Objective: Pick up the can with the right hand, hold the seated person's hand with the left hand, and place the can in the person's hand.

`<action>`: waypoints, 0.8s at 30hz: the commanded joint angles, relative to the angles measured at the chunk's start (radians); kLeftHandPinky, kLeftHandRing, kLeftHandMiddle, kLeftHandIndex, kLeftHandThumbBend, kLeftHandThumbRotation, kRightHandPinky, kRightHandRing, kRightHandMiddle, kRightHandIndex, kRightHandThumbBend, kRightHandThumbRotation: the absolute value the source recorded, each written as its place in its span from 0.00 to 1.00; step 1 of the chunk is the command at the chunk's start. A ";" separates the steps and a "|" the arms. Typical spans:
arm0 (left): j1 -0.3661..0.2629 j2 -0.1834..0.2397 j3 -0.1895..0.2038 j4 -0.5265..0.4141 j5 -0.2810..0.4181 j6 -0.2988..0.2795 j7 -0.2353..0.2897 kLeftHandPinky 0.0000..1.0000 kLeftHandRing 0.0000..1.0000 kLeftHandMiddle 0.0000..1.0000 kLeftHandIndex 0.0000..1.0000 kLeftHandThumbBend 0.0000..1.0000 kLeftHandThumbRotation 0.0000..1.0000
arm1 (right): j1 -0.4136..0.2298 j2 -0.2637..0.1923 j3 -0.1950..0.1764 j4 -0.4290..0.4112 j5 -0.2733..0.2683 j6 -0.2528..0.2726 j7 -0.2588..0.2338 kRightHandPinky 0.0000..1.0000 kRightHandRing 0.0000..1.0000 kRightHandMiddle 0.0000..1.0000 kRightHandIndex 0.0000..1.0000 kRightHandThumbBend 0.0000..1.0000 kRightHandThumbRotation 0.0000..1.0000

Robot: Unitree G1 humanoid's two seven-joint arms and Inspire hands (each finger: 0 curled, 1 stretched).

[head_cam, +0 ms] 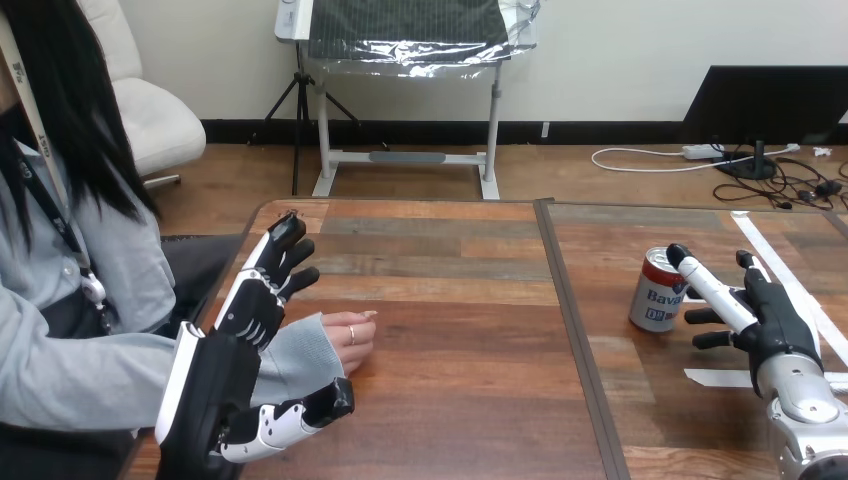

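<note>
A silver can with a red top band and blue print stands upright on the right half of the wooden table. My right hand is just to its right, open; the thumb reaches the can's upper right rim, and one finger points up, away from the can. My left hand is at the table's left edge, open, with its fingers straight and pointing away and its thumb spread low. The person's hand rests flat on the table in the gap between those fingers and the thumb, and nothing is curled round it.
A dark seam splits the tabletop into left and right boards. White tape strips lie on the right board near my right hand. The person sits at the left side, forearm reaching in behind my left hand.
</note>
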 commanded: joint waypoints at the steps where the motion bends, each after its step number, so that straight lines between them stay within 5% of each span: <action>1: -0.036 0.014 0.007 -0.025 0.008 -0.009 0.007 0.85 0.91 0.94 0.93 1.00 0.56 | -0.102 -0.009 0.006 -0.007 -0.003 -0.025 -0.004 0.46 0.61 0.69 1.00 1.00 0.67; 7: -0.034 0.012 0.009 -0.028 0.015 -0.009 0.014 0.85 0.91 0.94 0.93 1.00 0.56 | -0.103 -0.008 0.002 -0.007 0.002 -0.027 0.002 0.52 0.68 0.75 1.00 1.00 0.68; 16: -0.031 0.015 0.005 -0.028 0.009 -0.008 0.011 0.85 0.91 0.94 0.93 1.00 0.55 | -0.106 -0.009 0.001 -0.007 0.002 -0.025 -0.001 0.47 0.61 0.80 1.00 1.00 0.68; 24: -0.028 0.014 0.000 -0.034 -0.005 0.001 0.005 0.85 0.92 0.94 0.93 1.00 0.55 | -0.107 -0.010 0.004 -0.008 -0.001 -0.035 0.000 0.62 0.79 0.88 1.00 1.00 0.69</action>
